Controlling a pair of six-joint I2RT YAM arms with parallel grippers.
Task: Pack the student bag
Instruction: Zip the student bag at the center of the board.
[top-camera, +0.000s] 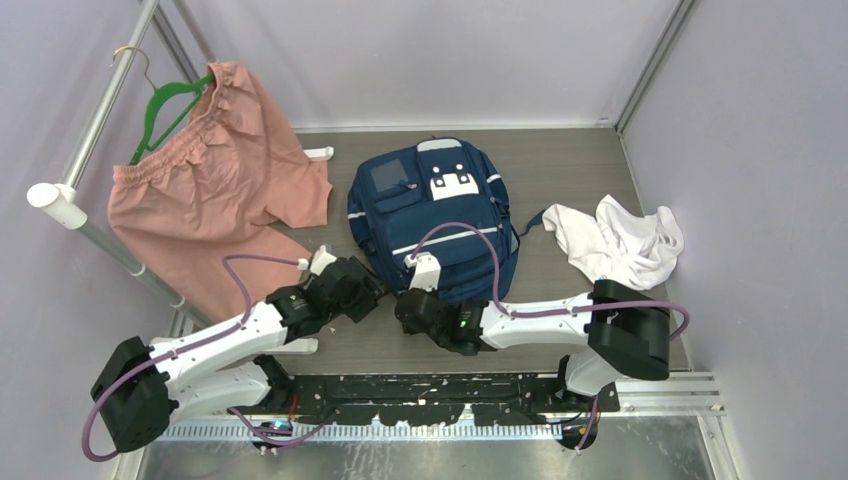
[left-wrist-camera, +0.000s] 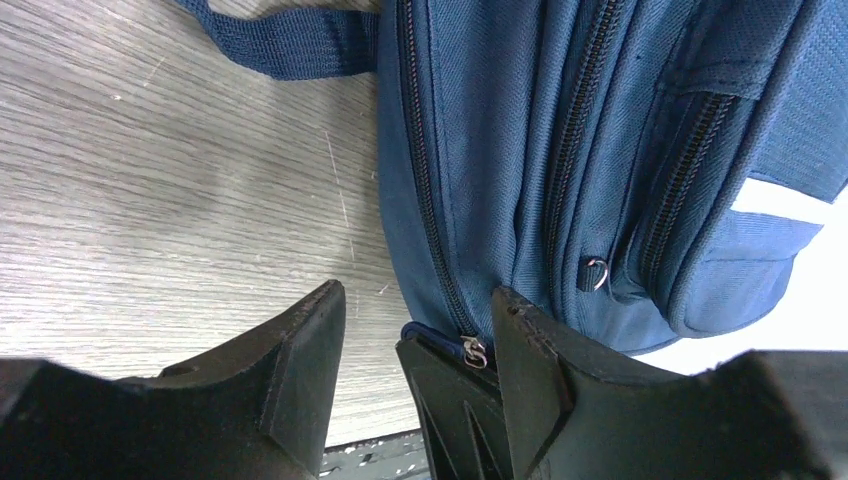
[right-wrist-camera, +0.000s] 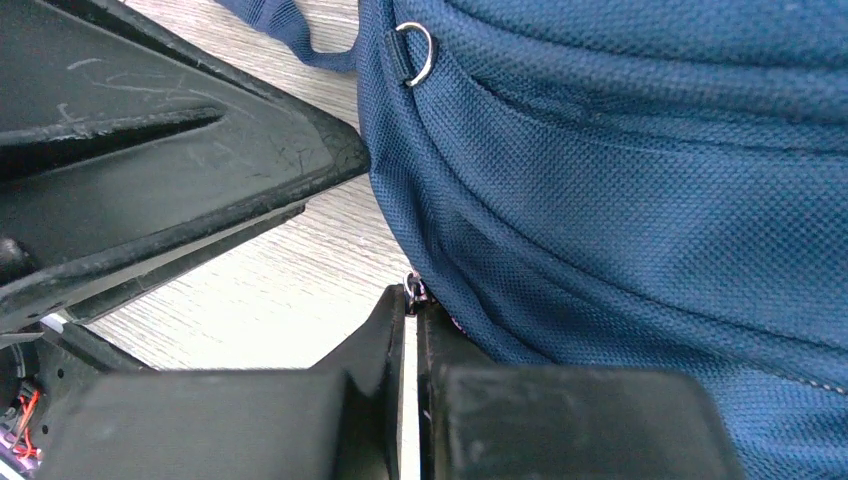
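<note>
Near edge of the surface (top-camera: 560, 170): right claw (right-wrist-camera: 411, 300) pinched closed on the zipper pull (left-wrist-camera: 473, 351) at the near end of the student bag (top-camera: 440, 215). Left claw (left-wrist-camera: 418, 300) meets it there, jaws apart either side of the right claw's tip, gripping nothing. Bag lies flat mid-surface, front pocket up. White cloth (top-camera: 625, 240) crumpled toward the right edge. Pink shorts (top-camera: 215, 180) on green hanger (top-camera: 160, 115) by the far left corner.

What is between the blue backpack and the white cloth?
In the top view, a navy strap from the backpack lies there on the wooden table, reaching toward the white cloth.
</note>
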